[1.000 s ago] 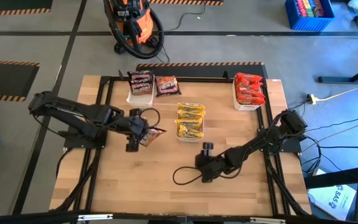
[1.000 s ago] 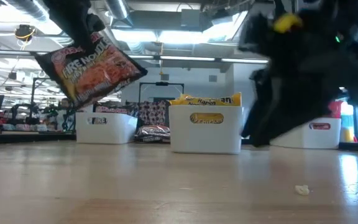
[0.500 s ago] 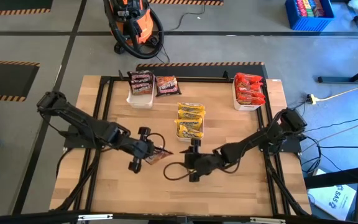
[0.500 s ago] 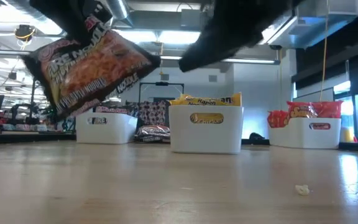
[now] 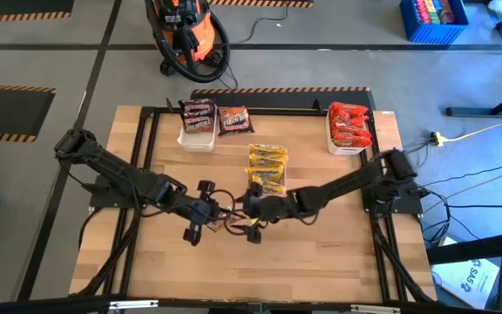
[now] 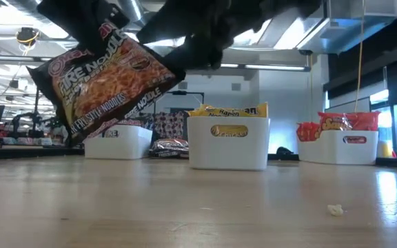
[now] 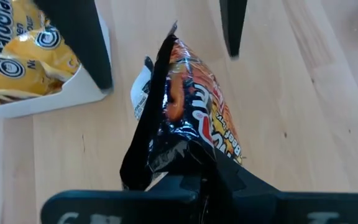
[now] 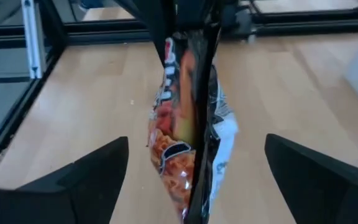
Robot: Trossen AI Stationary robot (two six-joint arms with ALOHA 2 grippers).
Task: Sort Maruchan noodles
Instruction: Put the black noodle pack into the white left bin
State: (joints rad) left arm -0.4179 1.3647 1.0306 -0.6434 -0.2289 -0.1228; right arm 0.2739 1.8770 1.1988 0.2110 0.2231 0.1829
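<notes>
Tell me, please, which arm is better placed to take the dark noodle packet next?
The right. Its gripper is open with a finger on each side of the dark noodle packet, which the left gripper holds above the table.

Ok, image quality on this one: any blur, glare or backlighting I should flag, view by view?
Low view: the arms are dark silhouettes against bright ceiling lights, while the held dark packet reads sharply. Right wrist view: the packet is soft, and the right gripper's open fingers are blurred. Left wrist view: crisp, with glare on the crinkled plastic. High view: evenly lit and sharp.
</notes>
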